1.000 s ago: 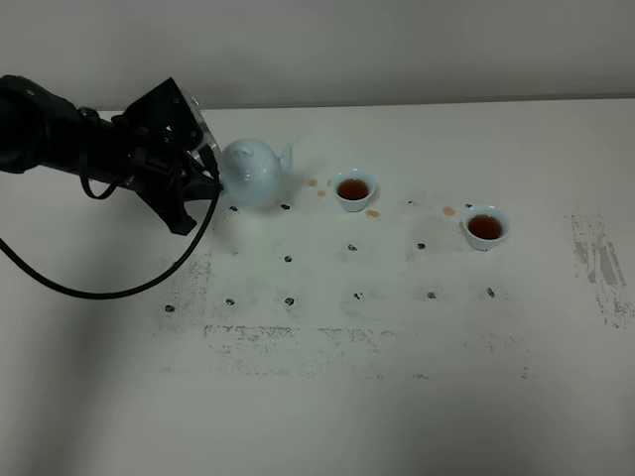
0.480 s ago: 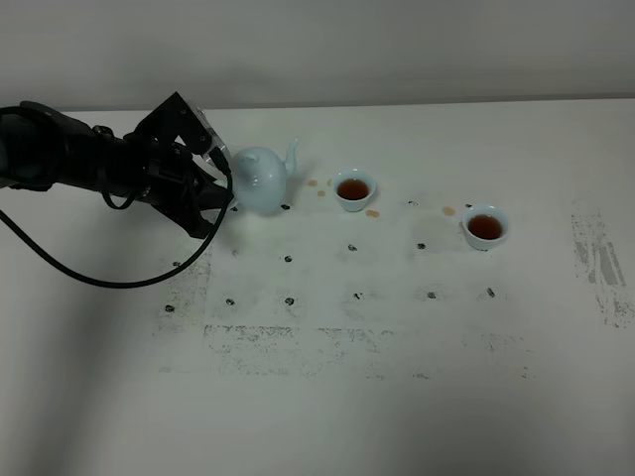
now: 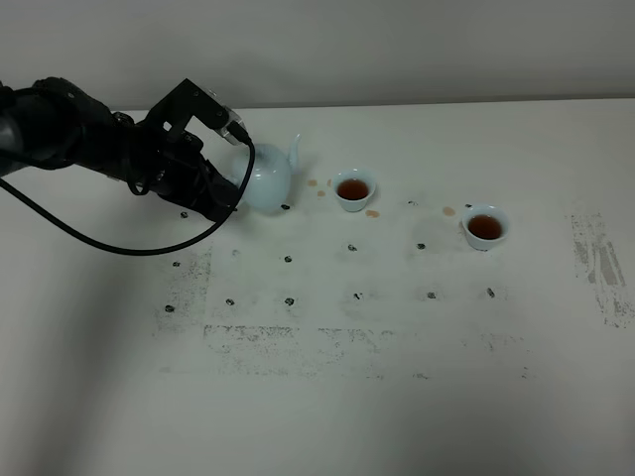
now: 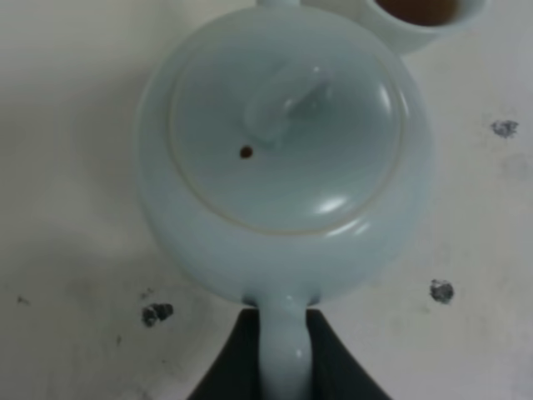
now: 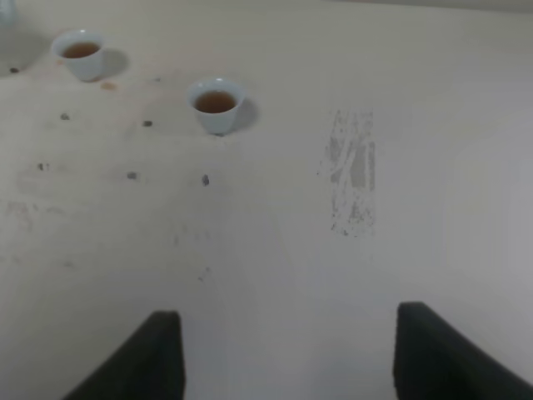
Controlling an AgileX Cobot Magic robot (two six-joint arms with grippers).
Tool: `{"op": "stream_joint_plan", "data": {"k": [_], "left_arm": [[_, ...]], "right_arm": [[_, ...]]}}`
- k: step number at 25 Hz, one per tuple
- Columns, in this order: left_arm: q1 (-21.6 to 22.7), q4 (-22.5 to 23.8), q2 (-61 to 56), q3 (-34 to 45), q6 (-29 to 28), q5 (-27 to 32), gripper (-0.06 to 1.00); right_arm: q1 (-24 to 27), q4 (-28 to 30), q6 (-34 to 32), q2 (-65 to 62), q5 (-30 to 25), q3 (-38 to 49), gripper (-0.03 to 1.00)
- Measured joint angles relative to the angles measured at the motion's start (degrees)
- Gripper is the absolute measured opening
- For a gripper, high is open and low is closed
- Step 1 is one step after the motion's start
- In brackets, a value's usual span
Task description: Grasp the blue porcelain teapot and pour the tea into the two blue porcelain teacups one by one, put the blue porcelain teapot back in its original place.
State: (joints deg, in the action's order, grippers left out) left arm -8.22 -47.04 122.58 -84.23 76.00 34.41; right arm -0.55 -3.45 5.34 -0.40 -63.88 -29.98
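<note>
The blue porcelain teapot (image 3: 266,177) is held just above the white table, left of the cups, spout toward them. My left gripper (image 3: 232,188) is shut on its loop handle; in the left wrist view the handle (image 4: 286,354) sits between the two dark fingers (image 4: 237,367), below the lidded body (image 4: 283,158). Both blue porcelain teacups hold brown tea: the near one (image 3: 354,189) just right of the spout, the other (image 3: 485,226) farther right. They also show in the right wrist view (image 5: 81,54) (image 5: 216,104). My right gripper (image 5: 287,367) is open and empty, far from them.
Small tea drips (image 3: 317,184) lie between the teapot and the near cup. Dark dot marks (image 3: 289,260) and a scuffed grey patch (image 3: 599,263) mark the tabletop. A black cable (image 3: 119,248) hangs from the left arm.
The teapot has shifted a little, still held just above the table. The left arm has lowered and swung a little toward the cups with it.
</note>
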Motion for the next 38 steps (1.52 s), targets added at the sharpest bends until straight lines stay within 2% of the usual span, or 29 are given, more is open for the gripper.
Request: {"op": "stream_joint_plan", "data": {"k": [3, 13, 22, 38], "left_arm": [[0.00, 1.58, 0.59, -0.27, -0.66, 0.04, 0.00], [-3.35, 1.11, 3.02, -0.27, 0.46, -4.63, 0.00], [-3.49, 0.94, 3.07, -0.27, 0.67, -6.97, 0.00], [-3.91, -3.12, 4.62, -0.38, 1.38, -7.89, 0.00]], "right_arm": [[0.00, 0.00, 0.00, 0.00, 0.00, 0.00, 0.52], [0.00, 0.00, 0.00, 0.00, 0.00, 0.00, 0.52], [0.00, 0.00, 0.00, 0.00, 0.00, 0.00, 0.52], [0.00, -0.02, 0.00, 0.00, 0.00, 0.00, 0.52]]}}
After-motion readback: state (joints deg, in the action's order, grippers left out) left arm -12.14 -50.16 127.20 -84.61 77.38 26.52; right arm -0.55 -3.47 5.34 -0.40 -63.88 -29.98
